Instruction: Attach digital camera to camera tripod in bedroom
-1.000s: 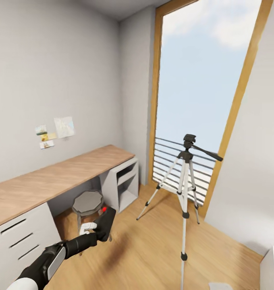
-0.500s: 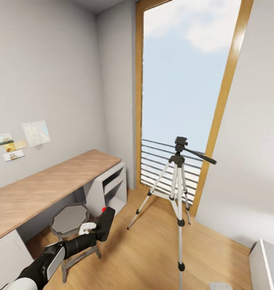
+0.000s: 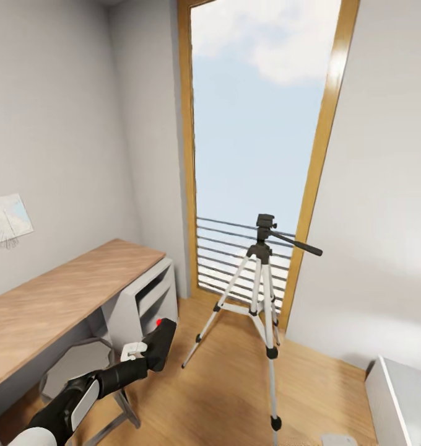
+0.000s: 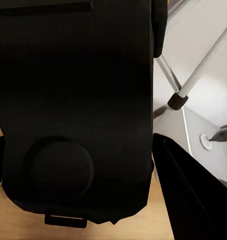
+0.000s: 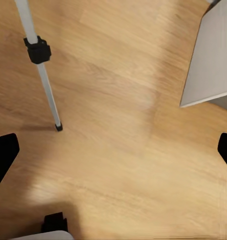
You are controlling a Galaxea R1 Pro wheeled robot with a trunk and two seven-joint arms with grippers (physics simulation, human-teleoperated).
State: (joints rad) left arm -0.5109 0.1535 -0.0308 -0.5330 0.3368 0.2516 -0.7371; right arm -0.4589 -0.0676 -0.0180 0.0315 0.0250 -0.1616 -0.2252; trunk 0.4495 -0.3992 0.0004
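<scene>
Left claw (image 3: 150,353) pinching digital camera (image 3: 161,342), held low over wood floor (image 3: 223,384) beside the counter (image 3: 62,297), well apart from camera tripod (image 3: 263,291) standing before the window (image 3: 254,124); right claw (image 5: 113,150) fingers spread above bare floor.

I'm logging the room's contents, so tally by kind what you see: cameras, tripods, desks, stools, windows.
Digital camera, held in the left end effector: 1
Camera tripod: 1
Desk: 1
Stool: 1
Window: 1
Total: 5
</scene>
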